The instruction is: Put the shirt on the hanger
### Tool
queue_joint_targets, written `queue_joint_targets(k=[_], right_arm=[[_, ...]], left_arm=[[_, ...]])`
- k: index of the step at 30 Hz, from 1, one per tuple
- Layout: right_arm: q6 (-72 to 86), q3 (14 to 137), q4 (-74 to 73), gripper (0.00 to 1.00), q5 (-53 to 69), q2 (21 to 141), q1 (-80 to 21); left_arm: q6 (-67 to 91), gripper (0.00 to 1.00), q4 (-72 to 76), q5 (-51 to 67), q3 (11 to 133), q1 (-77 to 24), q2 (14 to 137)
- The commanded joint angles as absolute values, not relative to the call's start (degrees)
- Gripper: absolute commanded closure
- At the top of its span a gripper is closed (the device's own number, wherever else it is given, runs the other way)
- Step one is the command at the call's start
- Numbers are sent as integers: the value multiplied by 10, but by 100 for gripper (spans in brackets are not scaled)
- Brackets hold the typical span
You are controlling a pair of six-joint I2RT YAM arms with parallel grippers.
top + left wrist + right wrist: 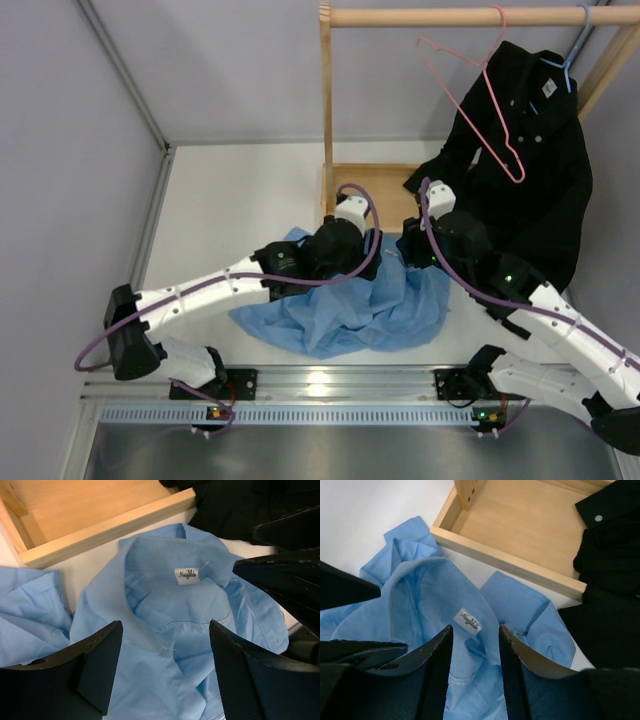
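The light blue shirt (345, 312) lies crumpled on the white table between both arms, its collar with a white label (186, 574) turned up toward the rack. My left gripper (165, 626) hovers open over the collar's left side, with cloth below the wide gap and nothing pinched. Just right of it, my right gripper (476, 628) stands open over the label (469, 620), with a collar fold lying under its narrower gap. Its dark fingers (280, 572) show in the left wrist view. The pink hanger (519, 177) hangs from the wooden rail, in front of the black shirt.
A wooden rack stands at the back right, with a top rail (450, 16), a post (326, 110) and a low base tray (375, 185). A black shirt (540, 200) hangs on a pale blue hanger (572, 62). A grey wall (60, 150) closes the left side.
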State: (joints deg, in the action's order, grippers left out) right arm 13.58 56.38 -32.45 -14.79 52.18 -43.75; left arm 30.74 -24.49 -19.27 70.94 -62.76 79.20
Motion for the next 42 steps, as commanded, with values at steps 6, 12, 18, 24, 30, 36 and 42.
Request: queue_joint_targets(k=[6, 12, 18, 24, 30, 36, 42], right_arm=[[158, 557, -308, 57, -211, 461, -417], [152, 556, -316, 57, -212, 453, -416], [151, 554, -316, 57, -203, 454, -416], [149, 562, -320, 55, -197, 441, -415], [138, 624, -351, 38, -157, 404, -415], [91, 778, -419, 20, -211, 435, -415], [33, 953, -484, 4, -303, 539, -414]], left_arm=[[363, 36, -383, -428, 815, -692, 899], [377, 44, -413, -470, 828, -715, 916], [373, 51, -412, -480, 840, -712, 947], [369, 71, -411, -457, 846, -701, 957], [318, 100, -409, -402, 847, -689, 891], [240, 100, -407, -219, 839, -613, 804], [232, 100, -407, -142, 772, -560, 728]])
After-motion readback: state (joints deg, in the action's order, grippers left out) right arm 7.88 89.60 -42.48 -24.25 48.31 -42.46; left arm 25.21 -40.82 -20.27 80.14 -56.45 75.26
